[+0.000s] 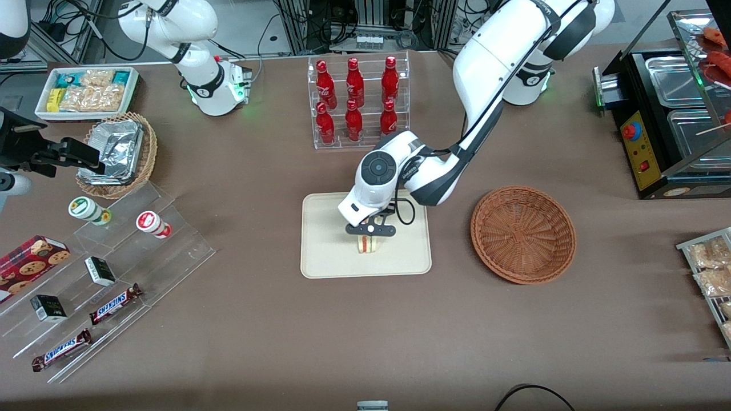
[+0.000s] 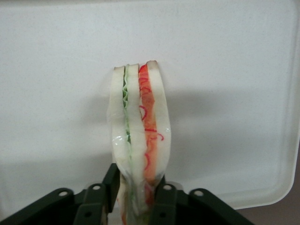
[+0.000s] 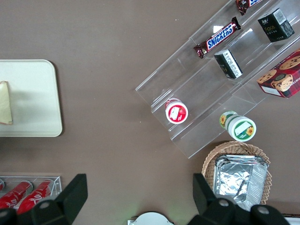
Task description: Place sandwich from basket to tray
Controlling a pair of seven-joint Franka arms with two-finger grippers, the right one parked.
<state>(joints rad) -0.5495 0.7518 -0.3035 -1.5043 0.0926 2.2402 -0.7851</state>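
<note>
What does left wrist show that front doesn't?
Left wrist only: the sandwich's cut edge up close, green and red filling layers between white bread, and the fingers pinching it. Front but not left wrist: the empty basket beside the tray, and the bottle rack. Both: the gripper shut on the sandwich over the tray.

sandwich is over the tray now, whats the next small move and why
Probably open the gripper and let go: its fingers pinch the sandwich, which stands on edge low over the tray, and the basket is empty.
</note>
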